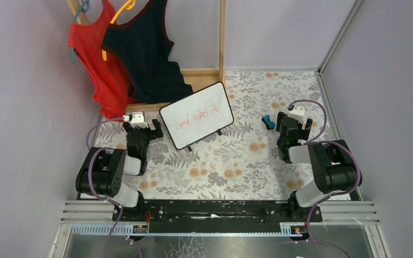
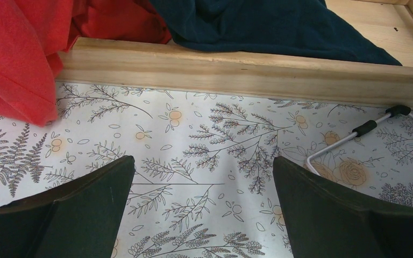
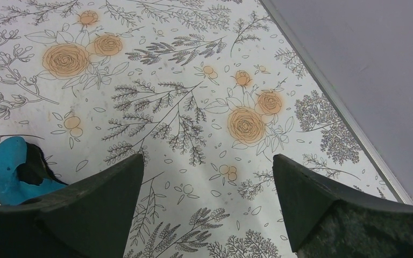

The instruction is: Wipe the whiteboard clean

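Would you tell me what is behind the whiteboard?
A wooden rack base, with a red top and a dark top hanging above. The table directly behind the whiteboard is hidden.

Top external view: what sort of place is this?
Probably a staged robot test cell, not a home: bare grey partition walls, an aluminium mounting rail at the near edge, and a floral table cover carrying a propped whiteboard.
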Controlling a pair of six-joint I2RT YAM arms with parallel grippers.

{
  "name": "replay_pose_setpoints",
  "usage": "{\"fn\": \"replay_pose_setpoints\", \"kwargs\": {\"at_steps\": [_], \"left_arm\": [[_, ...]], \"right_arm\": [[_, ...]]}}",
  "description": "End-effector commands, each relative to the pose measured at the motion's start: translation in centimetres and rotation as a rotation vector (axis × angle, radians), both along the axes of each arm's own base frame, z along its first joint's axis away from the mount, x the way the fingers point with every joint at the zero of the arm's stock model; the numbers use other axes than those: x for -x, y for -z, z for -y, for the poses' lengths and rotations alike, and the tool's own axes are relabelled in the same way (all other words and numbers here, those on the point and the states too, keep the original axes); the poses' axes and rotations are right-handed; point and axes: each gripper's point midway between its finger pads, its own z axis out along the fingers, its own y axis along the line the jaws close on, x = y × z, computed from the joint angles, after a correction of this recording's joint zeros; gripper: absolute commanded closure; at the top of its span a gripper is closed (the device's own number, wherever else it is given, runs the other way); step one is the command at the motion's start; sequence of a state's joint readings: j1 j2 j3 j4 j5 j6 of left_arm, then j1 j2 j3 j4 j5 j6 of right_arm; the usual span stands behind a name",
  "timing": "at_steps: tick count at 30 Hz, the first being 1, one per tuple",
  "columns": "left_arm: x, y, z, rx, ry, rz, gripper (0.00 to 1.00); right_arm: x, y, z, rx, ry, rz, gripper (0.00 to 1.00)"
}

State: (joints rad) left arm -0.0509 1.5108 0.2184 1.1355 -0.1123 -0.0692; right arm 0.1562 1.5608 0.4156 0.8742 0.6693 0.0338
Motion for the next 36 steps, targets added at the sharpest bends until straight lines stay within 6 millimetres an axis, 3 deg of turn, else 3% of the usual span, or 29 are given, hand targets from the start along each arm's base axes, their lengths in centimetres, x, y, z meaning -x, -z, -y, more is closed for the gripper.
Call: {"fn": "replay_pose_setpoints", "kwargs": {"at_steps": [1,3,7,12,18,25,26,32,36], "left_arm": [[-1.0,-1.9,-0.2,-0.011,-0.014,0.072,0.00],[-1.0,-1.9,-0.2,-0.012,-0.013,0.071,0.00],[-1.0,-1.9,-0.2,-0.011,-0.012,0.070,0.00],[-0.9,-1.8,-0.2,-0.010,-0.012,0.070,0.00],[-0.9,-1.9,-0.2,-0.010,-0.012,0.071,0.00],[-0.9,-1.9,-0.2,-0.011,-0.013,0.071,0.00],[-1.0,-1.9,-0.2,-0.010,-0.011,0.072,0.00],[-1.0,-1.9,-0.2,-0.008,-0.011,0.072,0.00],[-1.0,-1.9,-0.2,-0.007,-0.010,0.071,0.00]], "right_arm": [[-0.5,-1.7,0.0,-0.003,0.013,0.075,0.08],[-0.5,-2.2,0.5,0.004,0.052,0.075,0.15],[-1.1,-3.5,-0.3,-0.070,0.075,-0.072,0.30],[-0.7,-5.0,-3.4,-0.147,-0.077,-0.318,0.31],[-1.1,-7.1,-8.4,-0.293,-0.310,-0.527,0.26],[-2.2,-10.2,-9.5,-0.287,-0.396,-0.625,0.24],[-2.2,-10.2,-9.8,-0.286,-0.414,-0.650,0.23],[-1.9,-5.1,-12.2,-0.376,-0.526,-0.831,0.23],[-1.9,-2.0,-12.1,-0.357,-0.541,-0.894,0.21]]}}
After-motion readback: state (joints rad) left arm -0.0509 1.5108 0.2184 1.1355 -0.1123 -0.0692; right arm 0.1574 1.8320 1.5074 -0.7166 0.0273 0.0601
